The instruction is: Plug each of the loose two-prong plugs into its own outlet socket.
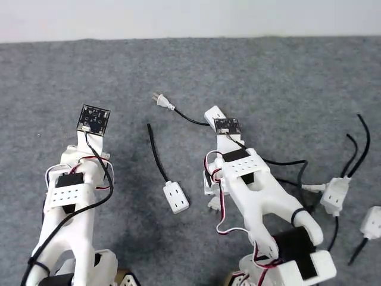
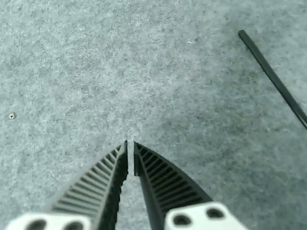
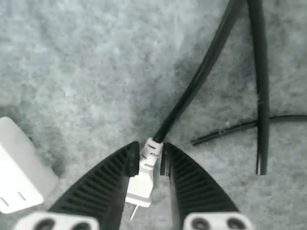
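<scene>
While the left gripper (image 2: 130, 143) hangs over bare grey carpet (image 2: 96, 72) with its jaws together on nothing, the right gripper (image 3: 149, 147) has its jaws pressed against both sides of a white two-prong plug (image 3: 141, 184). It pinches the plug at the ribbed collar where the black cord (image 3: 192, 91) leaves it. The plug sits low over the carpet, prongs aimed back toward the wrist, with a white outlet (image 3: 19, 177) just beside it. A second plug (image 1: 161, 100) lies loose farther out in the high view.

The hold looks close to the cord end, so the plug may pivot once it meets resistance; a grip on the plug's body would likely serve better. The prongs probably have to be turned to face the outlet's slots and squared up with them before any push. The outlet looks light enough to slide on the carpet, so bracing it with the free left gripper seems wise. The loose cords (image 3: 259, 86) lying near could snag on the way.
</scene>
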